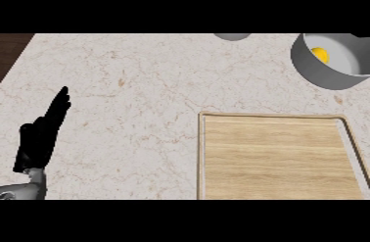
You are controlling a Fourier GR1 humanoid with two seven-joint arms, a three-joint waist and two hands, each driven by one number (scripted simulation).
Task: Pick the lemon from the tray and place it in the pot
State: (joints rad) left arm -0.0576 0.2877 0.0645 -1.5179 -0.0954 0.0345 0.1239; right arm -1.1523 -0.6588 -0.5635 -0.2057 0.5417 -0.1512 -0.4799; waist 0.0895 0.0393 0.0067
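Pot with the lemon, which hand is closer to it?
The right is closer. The left hand rests open at the lower left, across the counter from the pot at the upper right. The right hand just shows at the top right edge, over the pot.

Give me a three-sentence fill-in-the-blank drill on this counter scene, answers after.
1. The grey pot holds a yellow ____.
2. The pot stands beyond the far ____ corner of the wooden tray.
3. The only hand showing whole is the robot's ____ one.
Missing words: lemon; right; left.
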